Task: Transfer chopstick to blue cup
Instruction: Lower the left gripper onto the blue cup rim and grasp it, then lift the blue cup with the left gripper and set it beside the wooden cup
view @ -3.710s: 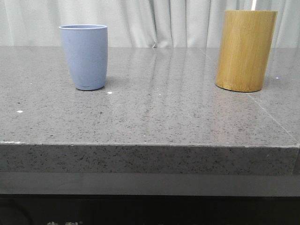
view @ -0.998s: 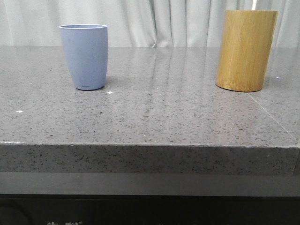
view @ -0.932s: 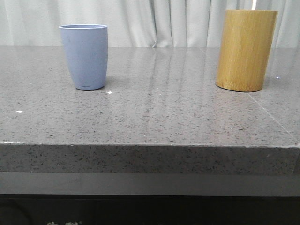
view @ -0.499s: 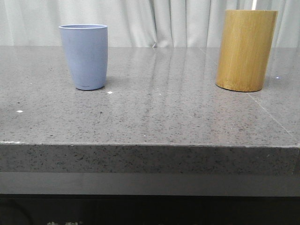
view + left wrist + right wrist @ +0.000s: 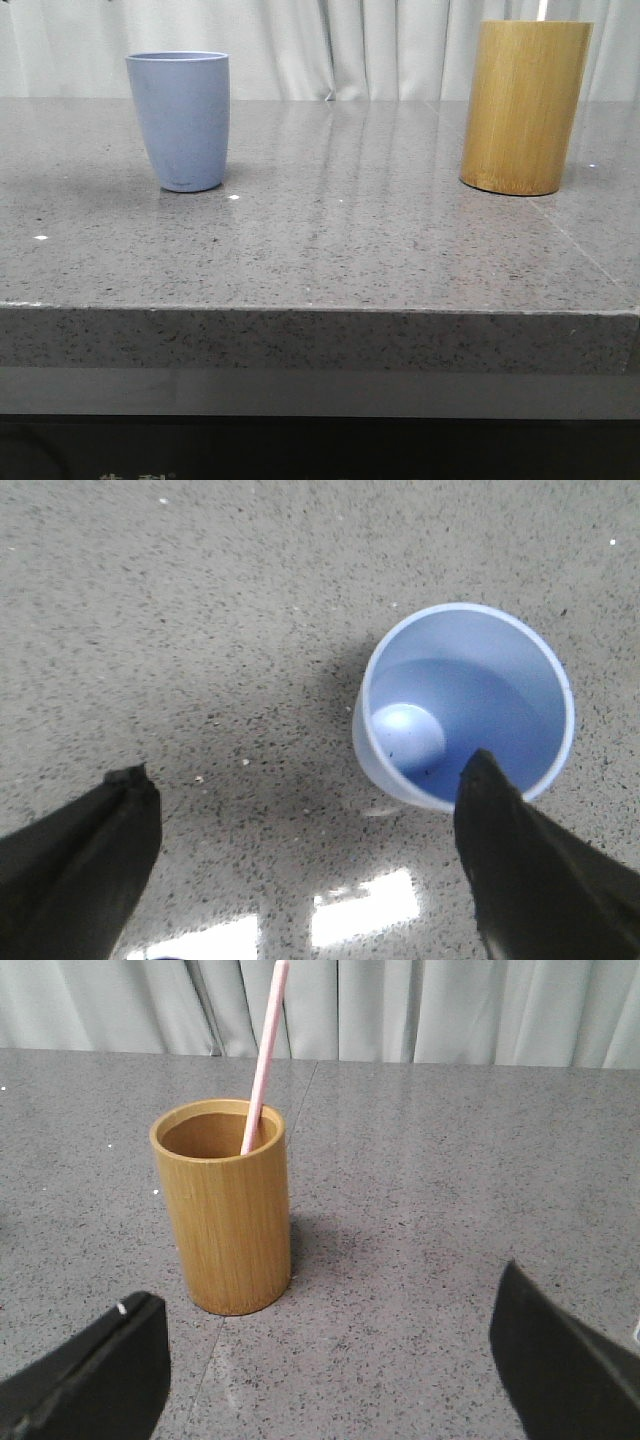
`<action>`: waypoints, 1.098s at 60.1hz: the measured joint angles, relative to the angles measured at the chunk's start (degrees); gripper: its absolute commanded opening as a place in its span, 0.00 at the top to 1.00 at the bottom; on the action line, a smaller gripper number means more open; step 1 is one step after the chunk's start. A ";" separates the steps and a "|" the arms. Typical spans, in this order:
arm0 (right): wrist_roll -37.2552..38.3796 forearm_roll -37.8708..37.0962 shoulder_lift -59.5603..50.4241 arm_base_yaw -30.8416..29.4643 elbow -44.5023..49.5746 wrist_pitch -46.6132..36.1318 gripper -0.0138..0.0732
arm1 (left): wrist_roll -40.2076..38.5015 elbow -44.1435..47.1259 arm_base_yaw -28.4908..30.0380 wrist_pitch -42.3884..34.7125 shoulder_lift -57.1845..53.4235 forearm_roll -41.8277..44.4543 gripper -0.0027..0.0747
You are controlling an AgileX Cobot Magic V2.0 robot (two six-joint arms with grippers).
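the chopstick (image 5: 264, 1055) stands leaning in the bamboo holder (image 5: 224, 1207), which sits toward the desk's (image 5: 330, 250) far right corner; its pink tip (image 5: 541, 9) just pokes above the holder's rim in the front view. the blue cup (image 5: 181, 120) waits well apart, toward the far left, upright and empty as far as the left wrist view lets me see into it (image 5: 463, 705).

the right gripper (image 5: 330, 1360) faces the holder with its jaws spread wide and nothing between them. the left gripper (image 5: 300, 870) hangs above the blue cup, also released and holding nothing.

the step in hand looks like the left gripper's reach for the blue cup. to take the stick well, i'd say the right gripper should come in above the holder's rim, close on the bare upper length of the chopstick, and lift along the stick's own lean so it doesn't drag the holder over. a thin smooth stick may swivel in the grip, so pinch squarely.
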 measured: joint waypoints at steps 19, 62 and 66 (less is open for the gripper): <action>0.00 0.00 0.00 0.00 0.00 0.00 0.09 | 1.29 -9.94 -2.46 5.42 11.50 0.00 0.20; 0.00 0.00 0.00 0.00 0.00 0.00 0.09 | 3.90 -11.34 -2.66 1.94 16.52 -3.51 0.99; 0.00 0.00 0.00 0.00 0.00 0.00 0.09 | 5.26 -11.48 -3.02 1.94 16.52 -5.18 0.99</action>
